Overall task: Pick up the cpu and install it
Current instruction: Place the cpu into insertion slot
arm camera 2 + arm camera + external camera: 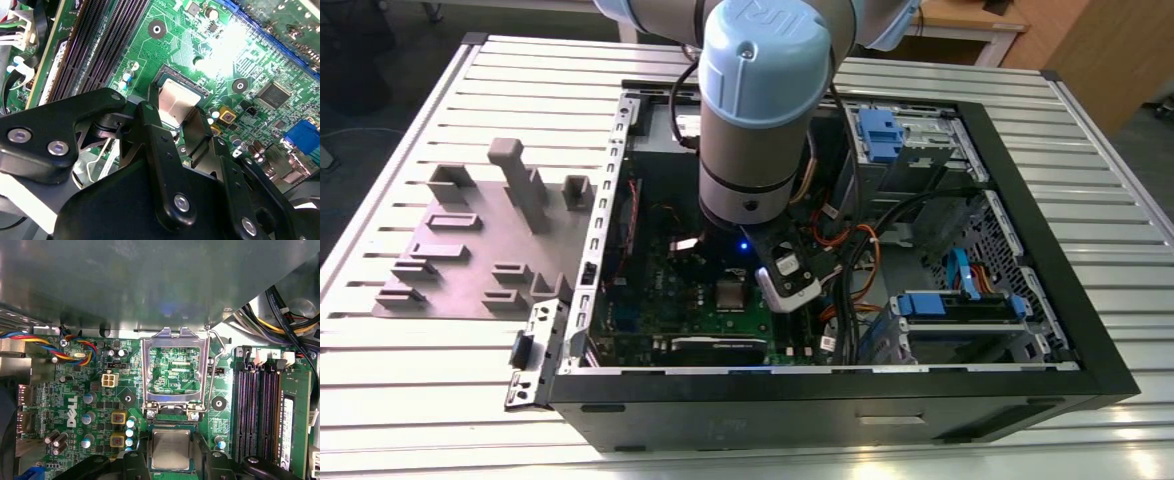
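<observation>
So the arm (pixel 761 110) is reaching down into the open PC case (pixel 854 410). The cpu (pixel 171 449) (pixel 177 102) sits flat in its socket on the green motherboard (pixel 75 390), right below the flipped-up socket frame (pixel 172 337). The gripper (pixel 175 112) straddles the chip, tight on both sides. I honestly can't tell if the jaws are pinching it or slightly apart.

Lab workshop: opened computer case (pixel 854 420) on slatted metal bench (pixel 427 400), grey jig (pixel 467 250).
</observation>
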Motion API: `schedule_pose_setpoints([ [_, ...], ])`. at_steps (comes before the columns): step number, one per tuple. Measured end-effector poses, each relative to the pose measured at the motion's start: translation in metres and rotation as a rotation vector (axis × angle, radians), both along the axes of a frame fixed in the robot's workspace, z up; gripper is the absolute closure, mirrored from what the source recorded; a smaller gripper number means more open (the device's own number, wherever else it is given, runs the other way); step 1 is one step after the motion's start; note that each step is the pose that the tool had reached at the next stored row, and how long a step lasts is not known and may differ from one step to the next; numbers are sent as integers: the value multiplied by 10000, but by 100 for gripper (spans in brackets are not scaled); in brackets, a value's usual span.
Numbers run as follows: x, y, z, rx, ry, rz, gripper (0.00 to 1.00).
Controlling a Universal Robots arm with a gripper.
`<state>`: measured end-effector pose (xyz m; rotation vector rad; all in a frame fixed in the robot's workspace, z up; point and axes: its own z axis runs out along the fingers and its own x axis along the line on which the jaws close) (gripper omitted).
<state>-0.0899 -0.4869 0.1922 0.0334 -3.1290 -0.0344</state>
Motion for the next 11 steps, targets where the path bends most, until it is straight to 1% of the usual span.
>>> schedule_pose_setpoints([
  [2, 0, 0, 1, -21, 1, 1, 56],
  [11, 0, 1, -1, -23, 1, -73, 56],
])
